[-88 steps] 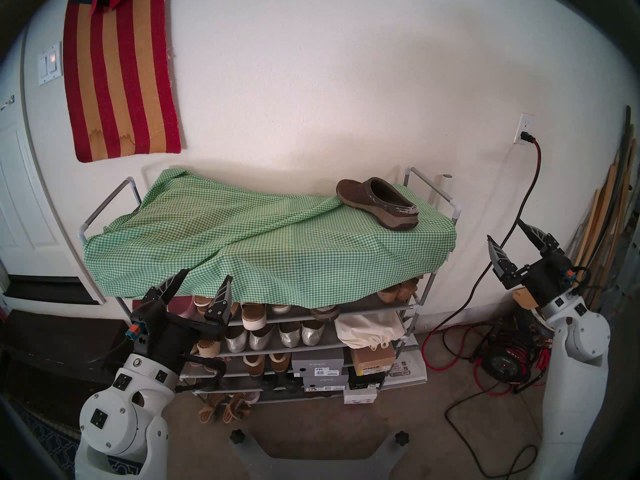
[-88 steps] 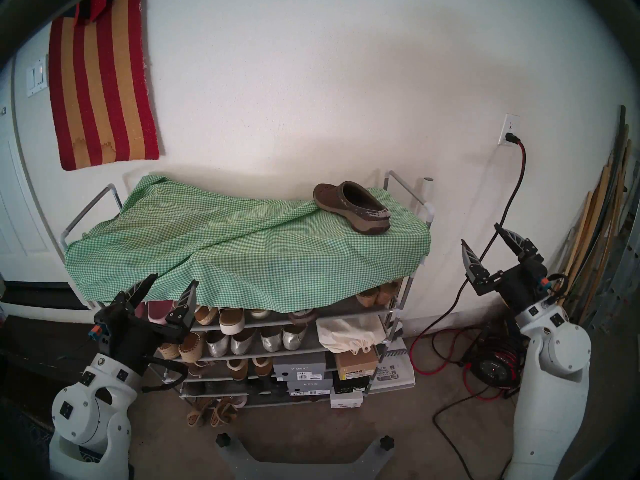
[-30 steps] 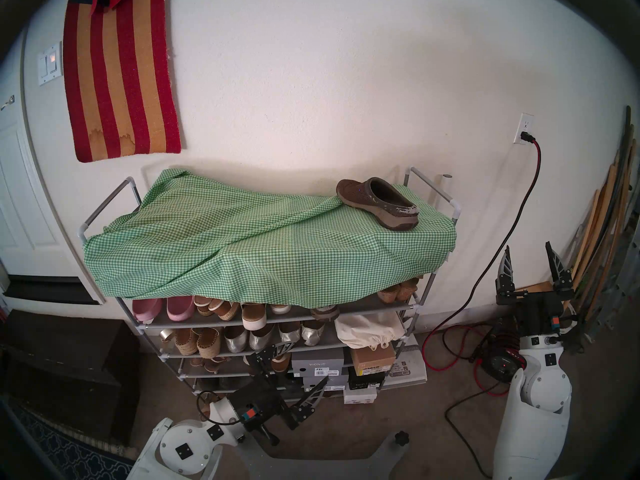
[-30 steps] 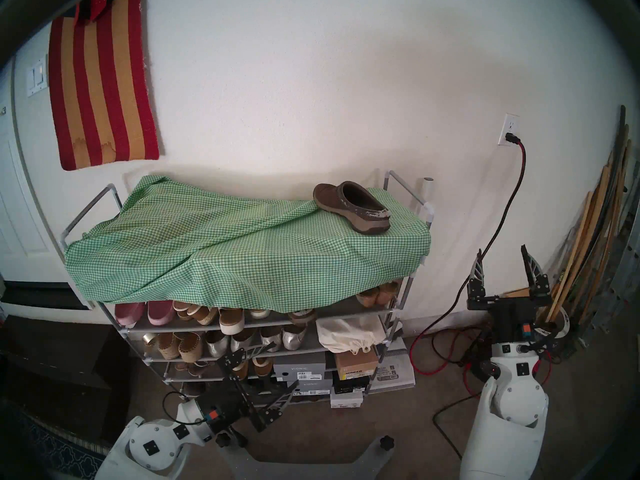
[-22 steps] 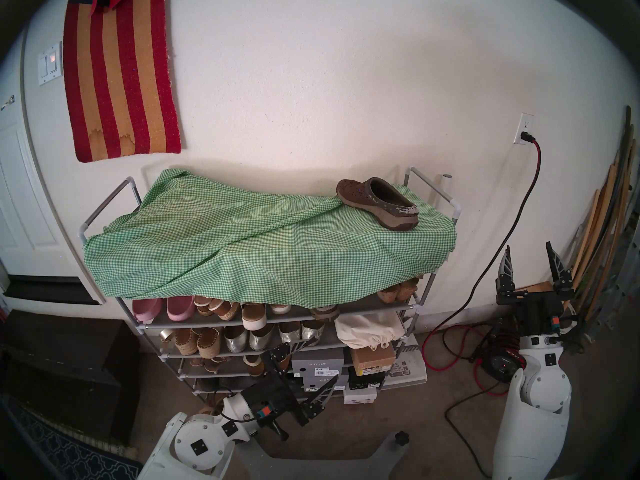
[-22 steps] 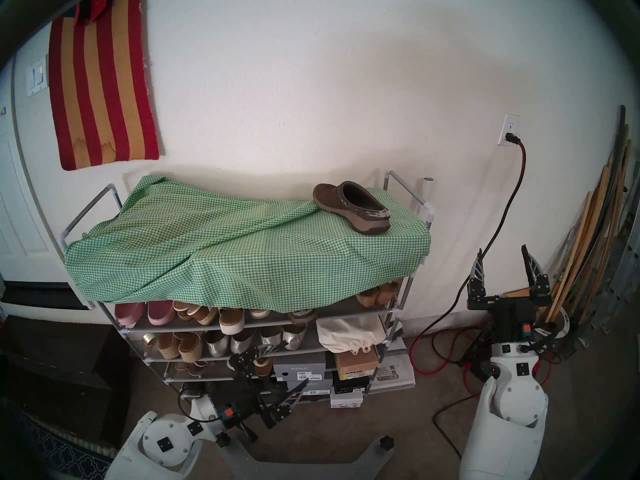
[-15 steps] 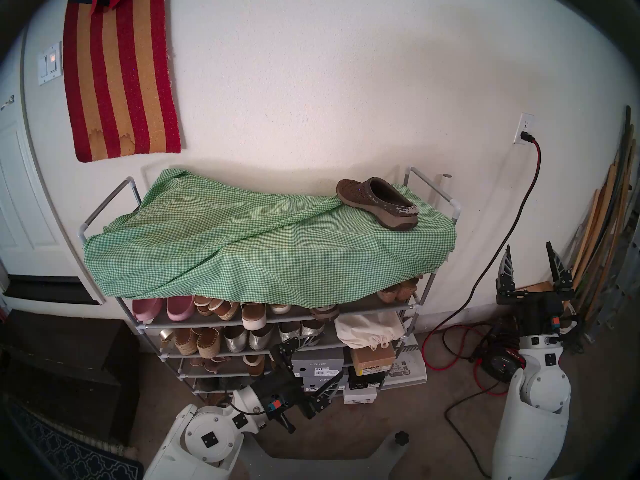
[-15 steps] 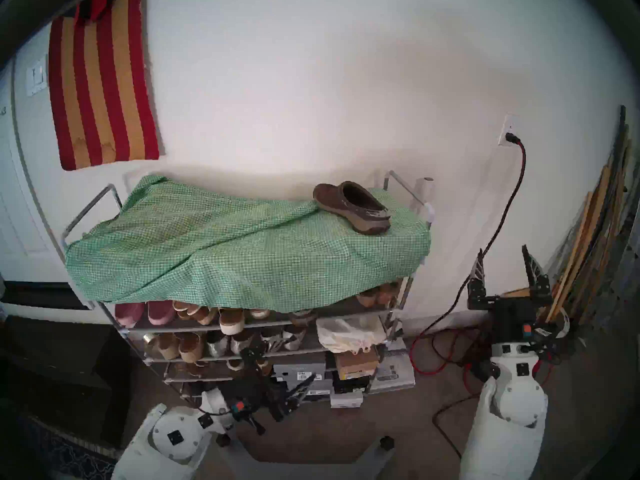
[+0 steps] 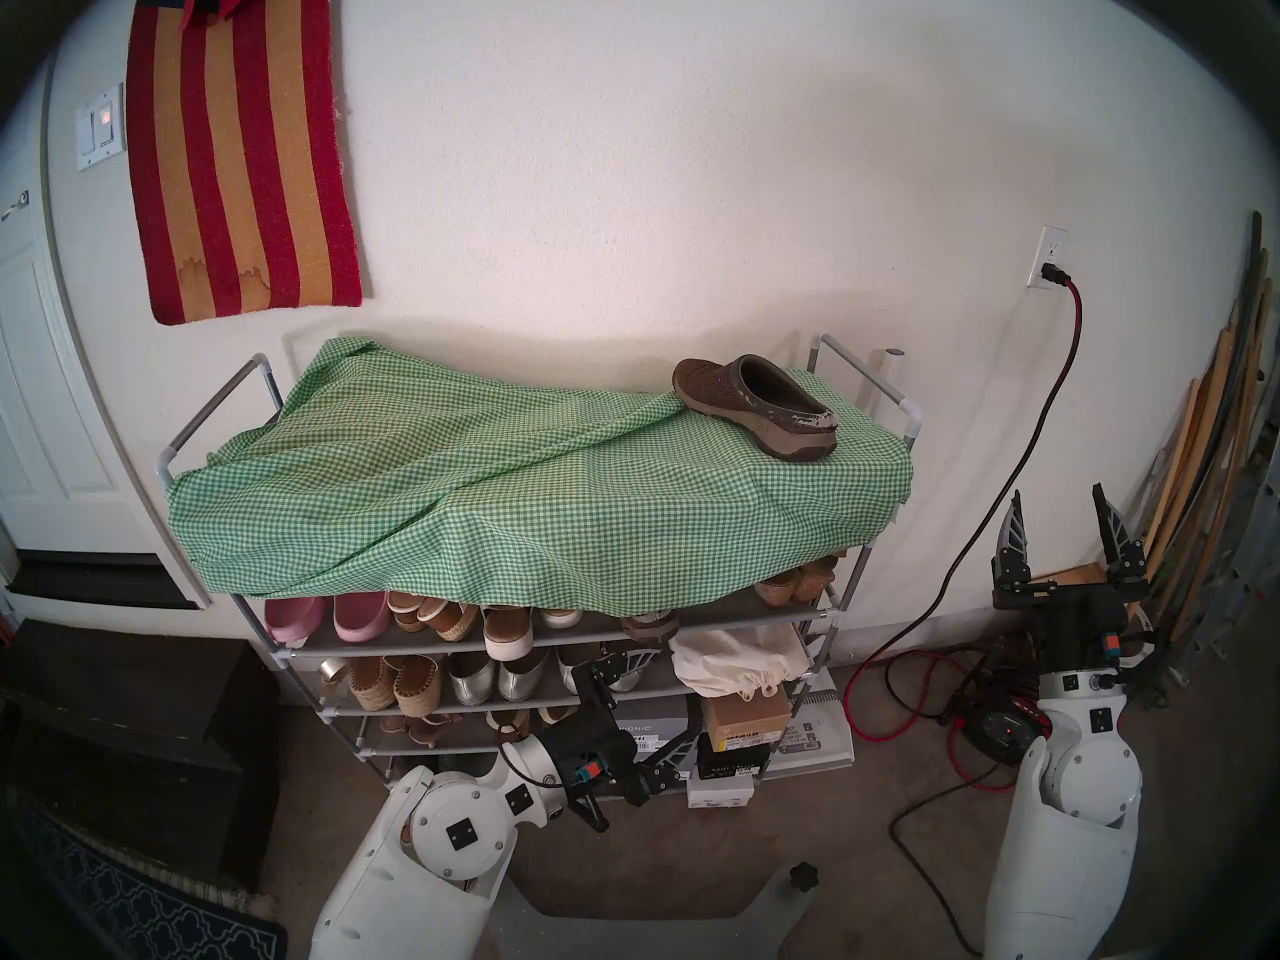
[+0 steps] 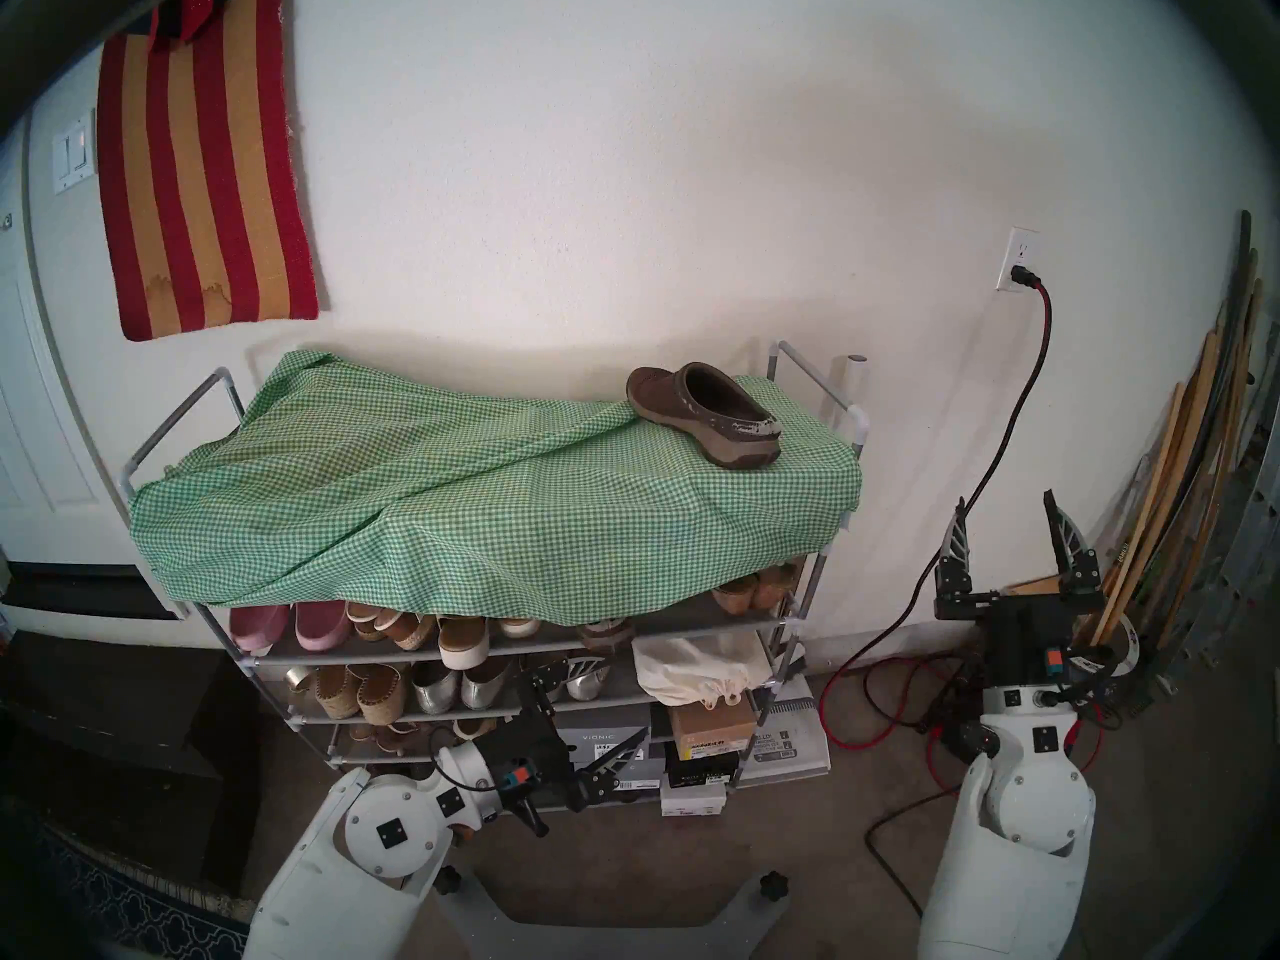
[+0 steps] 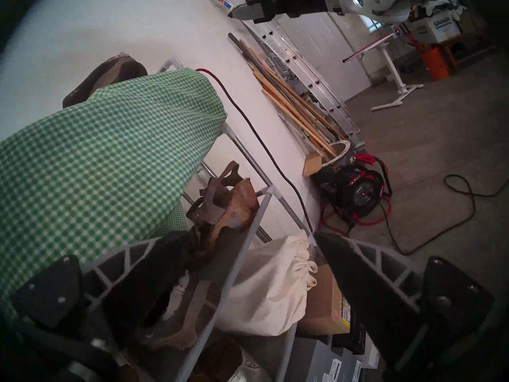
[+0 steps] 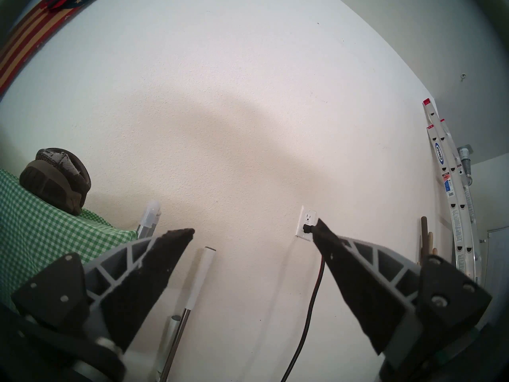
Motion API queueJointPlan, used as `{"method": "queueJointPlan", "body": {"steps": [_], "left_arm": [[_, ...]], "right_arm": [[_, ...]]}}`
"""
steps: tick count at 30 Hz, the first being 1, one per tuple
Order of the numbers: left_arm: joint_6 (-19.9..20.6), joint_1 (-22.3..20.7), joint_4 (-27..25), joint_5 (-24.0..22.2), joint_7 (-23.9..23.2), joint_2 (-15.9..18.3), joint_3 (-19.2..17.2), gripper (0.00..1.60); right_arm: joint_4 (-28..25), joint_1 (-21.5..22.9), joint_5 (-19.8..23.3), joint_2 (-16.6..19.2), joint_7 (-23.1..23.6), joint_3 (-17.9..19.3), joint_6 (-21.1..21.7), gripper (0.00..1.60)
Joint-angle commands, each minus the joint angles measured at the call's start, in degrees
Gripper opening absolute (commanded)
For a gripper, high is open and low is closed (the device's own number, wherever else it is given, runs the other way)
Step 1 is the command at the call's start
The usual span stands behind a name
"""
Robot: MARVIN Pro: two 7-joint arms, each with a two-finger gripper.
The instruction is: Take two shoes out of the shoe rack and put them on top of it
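**Colours on and around the shoe rack**

The cloth on top of the shoe rack has small green and white checks. The shoe at the right end of the top is dark brown, with a grey-tan sole and white scuffs at the heel. The rack's tubes are grey and their joints are white. Under the cloth sit two pink shoes, silver flats and a cream bag. The wall hanging has red and tan stripes. The cord is red and black.

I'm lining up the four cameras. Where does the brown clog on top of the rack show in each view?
Head stereo left: brown clog, upper right of centre.
Head stereo right, just right of centre.
Left wrist, upper left, partly behind cloth.
Right wrist, left edge, heel-on.
Shared landmark: gingham cloth.
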Motion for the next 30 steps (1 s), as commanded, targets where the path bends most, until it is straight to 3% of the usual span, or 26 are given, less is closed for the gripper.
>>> {"method": "queueJointPlan", "body": {"steps": [1, 17, 30], "left_arm": [[0.31, -3.80, 2.69, 2.30, 1.15, -1.07, 0.30, 1.60], [-0.22, -10.41, 11.63, 7.57, 5.21, -1.73, 0.78, 1.60], [-0.63, -15.62, 16.98, 10.41, 10.41, -4.28, 0.91, 1.60]], "right_arm": [[-0.19, -0.13, -0.11, 0.12, 0.20, -0.07, 0.04, 1.60], [-0.19, -0.07, -0.10, 0.04, 0.35, 0.01, 0.03, 1.60], [-0.18, -0.03, -0.09, -0.02, 0.45, 0.06, 0.02, 1.60]]}}
